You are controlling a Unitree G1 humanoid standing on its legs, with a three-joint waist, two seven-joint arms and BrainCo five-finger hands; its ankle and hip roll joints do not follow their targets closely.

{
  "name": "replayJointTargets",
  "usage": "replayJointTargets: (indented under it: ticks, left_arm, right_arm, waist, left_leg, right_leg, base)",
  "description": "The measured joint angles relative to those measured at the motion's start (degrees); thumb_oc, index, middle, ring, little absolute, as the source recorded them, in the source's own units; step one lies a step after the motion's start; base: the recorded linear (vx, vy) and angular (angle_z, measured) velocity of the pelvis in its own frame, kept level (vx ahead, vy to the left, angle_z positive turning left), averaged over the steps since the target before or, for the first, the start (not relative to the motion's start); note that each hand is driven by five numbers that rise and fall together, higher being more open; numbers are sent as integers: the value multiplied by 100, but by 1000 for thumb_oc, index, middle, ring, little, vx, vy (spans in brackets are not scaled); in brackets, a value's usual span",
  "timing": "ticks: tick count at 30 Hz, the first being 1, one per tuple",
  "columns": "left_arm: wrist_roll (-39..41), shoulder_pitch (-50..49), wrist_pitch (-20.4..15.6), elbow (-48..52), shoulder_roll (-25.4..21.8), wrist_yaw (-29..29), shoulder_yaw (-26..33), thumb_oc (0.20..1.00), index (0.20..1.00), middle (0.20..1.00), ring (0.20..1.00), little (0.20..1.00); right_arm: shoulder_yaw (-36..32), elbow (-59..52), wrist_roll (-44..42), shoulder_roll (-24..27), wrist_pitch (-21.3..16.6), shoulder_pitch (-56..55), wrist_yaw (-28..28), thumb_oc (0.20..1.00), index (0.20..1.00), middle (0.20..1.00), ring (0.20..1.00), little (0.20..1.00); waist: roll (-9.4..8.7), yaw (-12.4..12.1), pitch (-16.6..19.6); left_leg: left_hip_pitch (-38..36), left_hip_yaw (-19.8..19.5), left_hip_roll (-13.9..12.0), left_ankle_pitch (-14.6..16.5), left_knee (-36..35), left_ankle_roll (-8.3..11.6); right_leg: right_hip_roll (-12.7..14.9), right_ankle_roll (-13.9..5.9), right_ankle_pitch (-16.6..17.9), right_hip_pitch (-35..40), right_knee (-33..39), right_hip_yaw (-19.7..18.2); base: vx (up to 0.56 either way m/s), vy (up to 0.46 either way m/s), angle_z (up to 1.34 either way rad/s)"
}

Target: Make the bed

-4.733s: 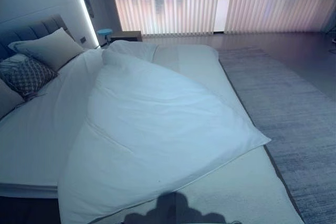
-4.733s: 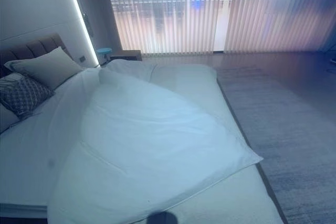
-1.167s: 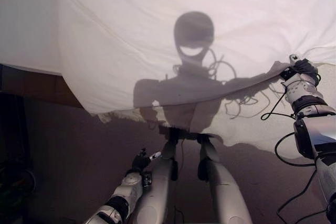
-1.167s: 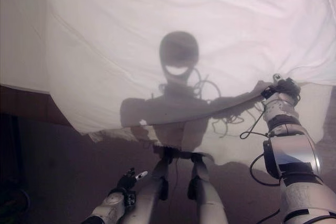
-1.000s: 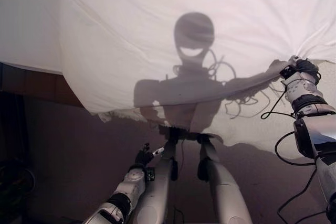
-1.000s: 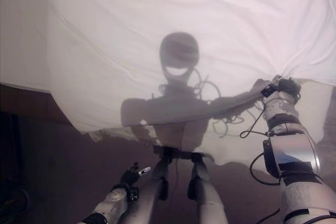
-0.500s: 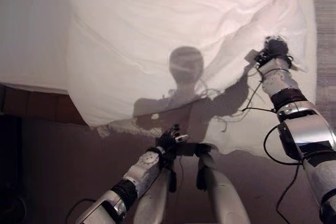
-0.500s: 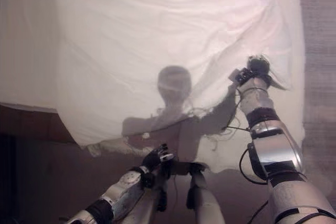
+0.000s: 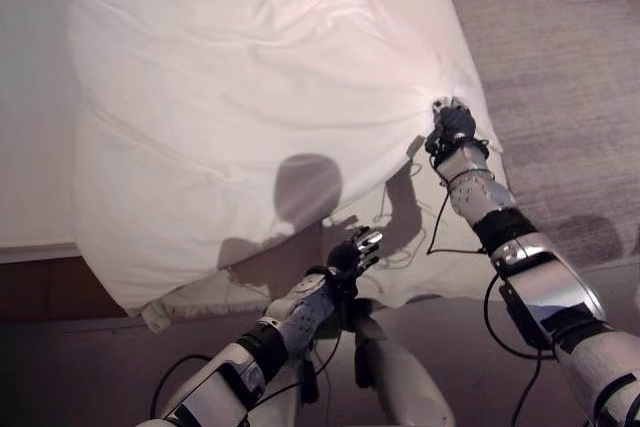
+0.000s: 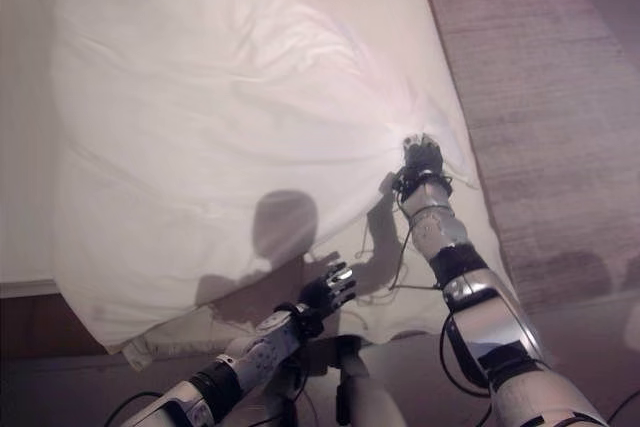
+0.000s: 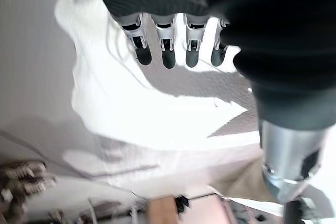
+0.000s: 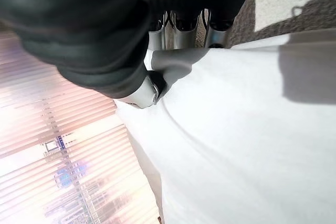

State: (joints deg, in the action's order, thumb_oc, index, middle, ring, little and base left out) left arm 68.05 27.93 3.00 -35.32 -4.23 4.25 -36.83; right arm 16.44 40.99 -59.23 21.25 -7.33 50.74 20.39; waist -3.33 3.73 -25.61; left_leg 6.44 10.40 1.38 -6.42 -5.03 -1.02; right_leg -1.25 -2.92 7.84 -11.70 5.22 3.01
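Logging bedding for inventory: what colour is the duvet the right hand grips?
Plain white duvet, clearest in the left eye view, pinched by the right hand.

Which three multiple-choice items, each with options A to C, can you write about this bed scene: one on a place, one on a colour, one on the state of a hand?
1. Where is the right hand?
A. On the duvet's edge beside the rug
B. On a pillow
C. On the floor

2. What colour is the duvet?
A. Blue
B. White
C. Brown

3. What is the state of the left hand?
A. Shut on the duvet
B. Open, holding nothing
C. Shut on a cable

Right letters: 1 A, the cloth bunches at that hand on the bed's rug side. 2 B, it is plain white. 3 B, its fingers are straight in the left wrist view.
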Motion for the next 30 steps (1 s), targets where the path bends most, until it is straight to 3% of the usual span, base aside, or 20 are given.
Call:
replayJointTargets:
  ticks: [4, 12, 18, 30]
  left_arm:
    - [544, 164, -229, -18, 276, 361, 705, 1000, 1000, 1000, 1000, 1000]
    - [767, 285, -799, -219, 524, 974, 2011, 1000, 1000, 1000, 1000, 1000]
    - [770, 310, -1143, -249, 676, 1387, 2372, 1000, 1000, 1000, 1000, 1000]
    - [472, 440, -1357, -735, 910, 2081, 3131, 1000, 1000, 1000, 1000, 1000]
  right_arm:
    - [-10, -333, 5, -62, 15, -414, 13, 200, 200, 200, 200, 200]
    - [-35, -759, 18, -473, 16, -1246, 62, 200, 200, 200, 200, 200]
    - [-80, -964, 136, -727, 14, -1580, 148, 200, 200, 200, 200, 200]
    - [-85, -1605, 230, -1023, 13, -2138, 360, 200, 200, 200, 200, 200]
  waist:
    - [-55, -1, 76]
    - [-77, -4, 539]
    - [-100, -3, 693]
    - [-197, -2, 916]
  left_leg:
    - [-188, -13, 5, 13, 0, -5]
    - [-325, -57, -8, 73, -1, 1]
    - [-382, -129, -15, 78, -2, 2]
    - [-588, -122, -53, 127, -2, 13]
  right_leg:
    - [13, 6, 2, 196, 0, 21]
    - [13, -48, -61, 354, 1, 66]
    - [30, -40, -106, 449, 1, 180]
    - [11, -78, -212, 666, 2, 232]
  base:
    - [10, -22, 2]
    - [21, -36, 3]
    - [-3, -25, 10]
    - [36, -14, 2]
